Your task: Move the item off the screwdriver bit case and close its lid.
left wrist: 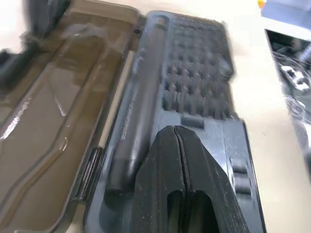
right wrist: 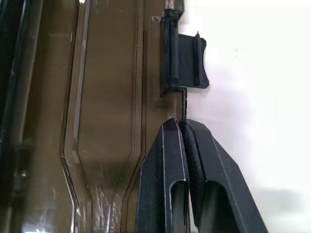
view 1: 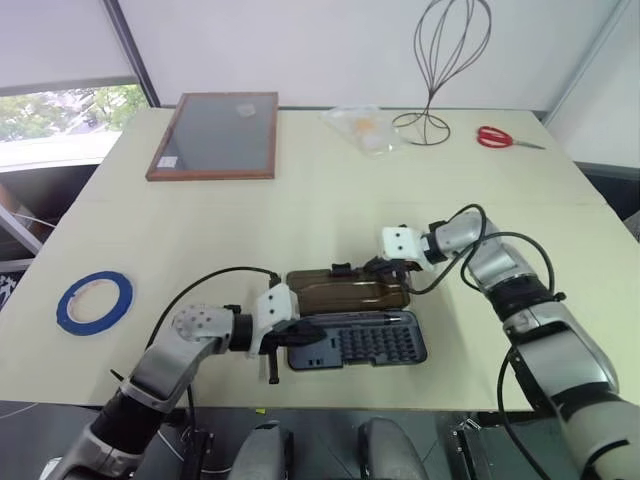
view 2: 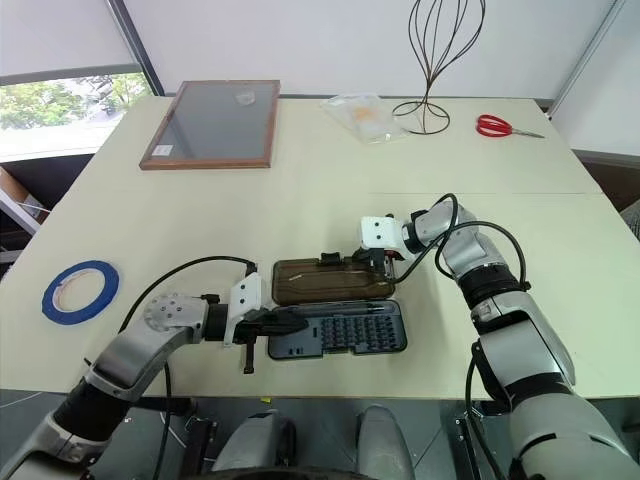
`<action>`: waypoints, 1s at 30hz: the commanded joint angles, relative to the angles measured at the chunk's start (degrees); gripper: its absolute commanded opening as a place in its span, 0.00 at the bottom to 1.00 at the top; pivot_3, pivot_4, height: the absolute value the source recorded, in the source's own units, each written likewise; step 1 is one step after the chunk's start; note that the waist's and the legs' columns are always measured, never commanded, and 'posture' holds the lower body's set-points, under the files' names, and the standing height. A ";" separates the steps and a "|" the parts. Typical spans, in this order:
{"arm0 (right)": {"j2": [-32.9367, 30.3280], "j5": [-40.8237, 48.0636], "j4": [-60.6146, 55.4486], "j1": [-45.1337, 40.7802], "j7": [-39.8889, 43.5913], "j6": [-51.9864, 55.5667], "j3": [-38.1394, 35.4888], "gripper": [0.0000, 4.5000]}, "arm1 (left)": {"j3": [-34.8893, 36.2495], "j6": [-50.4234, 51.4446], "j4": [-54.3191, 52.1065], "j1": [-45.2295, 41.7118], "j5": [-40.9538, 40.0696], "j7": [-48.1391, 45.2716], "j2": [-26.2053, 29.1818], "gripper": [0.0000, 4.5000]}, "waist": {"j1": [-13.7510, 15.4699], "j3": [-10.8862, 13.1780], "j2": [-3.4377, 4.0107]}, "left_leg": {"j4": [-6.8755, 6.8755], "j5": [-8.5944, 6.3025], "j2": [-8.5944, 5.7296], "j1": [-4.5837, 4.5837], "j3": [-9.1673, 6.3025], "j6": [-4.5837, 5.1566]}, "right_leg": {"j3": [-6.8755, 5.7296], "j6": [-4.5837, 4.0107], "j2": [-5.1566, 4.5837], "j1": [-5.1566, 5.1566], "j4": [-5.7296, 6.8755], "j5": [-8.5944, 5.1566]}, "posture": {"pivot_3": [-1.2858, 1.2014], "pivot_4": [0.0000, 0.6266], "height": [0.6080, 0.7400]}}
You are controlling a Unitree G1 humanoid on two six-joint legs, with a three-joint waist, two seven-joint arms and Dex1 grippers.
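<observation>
Lid-closing step, by the look of it: the screwdriver bit case (view 1: 358, 343) lies open on the worktop (view 1: 200, 230), the lid (view 1: 345, 292) pinched at its far edge by the right claw (right wrist: 185, 127). Left claw (left wrist: 178, 141) is clenched empty on the tray. Next, the lid needs swinging over.

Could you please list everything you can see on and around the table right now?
case: 1, dark grey, near table edge, open, bits in its tray
lid: 1, smoky brown, lying flat behind the tray
clasp: 1, black, on the lid's far long edge
framed panel: 1, dark with wood frame, far left
tape roll: 1, blue, near left
plastic bag: 1, clear, far centre
wire stand: 1, black, far centre-right
scissors: 1, red handles, far right
table: 1, pale
left hand: shut, at the case's left end
right hand: shut, at the lid's far edge beside the clasp
</observation>
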 commanded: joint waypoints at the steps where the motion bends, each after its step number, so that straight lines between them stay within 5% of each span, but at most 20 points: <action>1: -0.70 -0.61 -10.24 4.90 -5.56 3.26 -2.00 0.02 | 6.22 1.73 0.28 -4.44 -2.50 3.46 -1.33 0.00 | -0.06 0.01 0.01 | 0.00 0.00 0.00 -0.05 0.00 0.00 | 0.00 -0.01 0.00 -0.04 0.00 0.02 | 0.52 0.24 1.00; 11: -2.99 -7.36 -36.06 19.20 -21.13 5.39 -5.68 0.02 | 16.26 6.93 5.59 -15.23 -8.36 8.25 -3.54 0.00 | 0.01 0.05 -0.03 | -0.03 0.24 -0.10 -1.12 0.11 -0.42 | 0.00 0.03 0.05 -1.23 0.06 0.03 | 0.52 0.24 1.00; 20: -3.00 -10.78 -42.28 20.47 -26.01 3.96 -5.77 0.02 | 19.12 2.72 19.75 -20.84 -6.14 8.30 -2.36 0.00 | 0.15 0.09 -0.07 | -0.02 0.19 -0.10 -1.08 0.12 -0.33 | 0.01 0.03 0.11 -1.18 0.04 0.03 | 0.52 0.24 1.00; 30: -3.49 -12.45 -45.41 21.32 -27.07 3.37 -5.67 0.02 | 14.43 -6.91 37.49 -23.67 0.31 1.97 -3.28 0.00 | 0.28 0.17 -0.18 | -0.01 0.20 -0.13 -1.12 0.12 -0.35 | 0.00 0.03 0.12 -1.17 0.01 0.03 | 0.52 0.24 1.00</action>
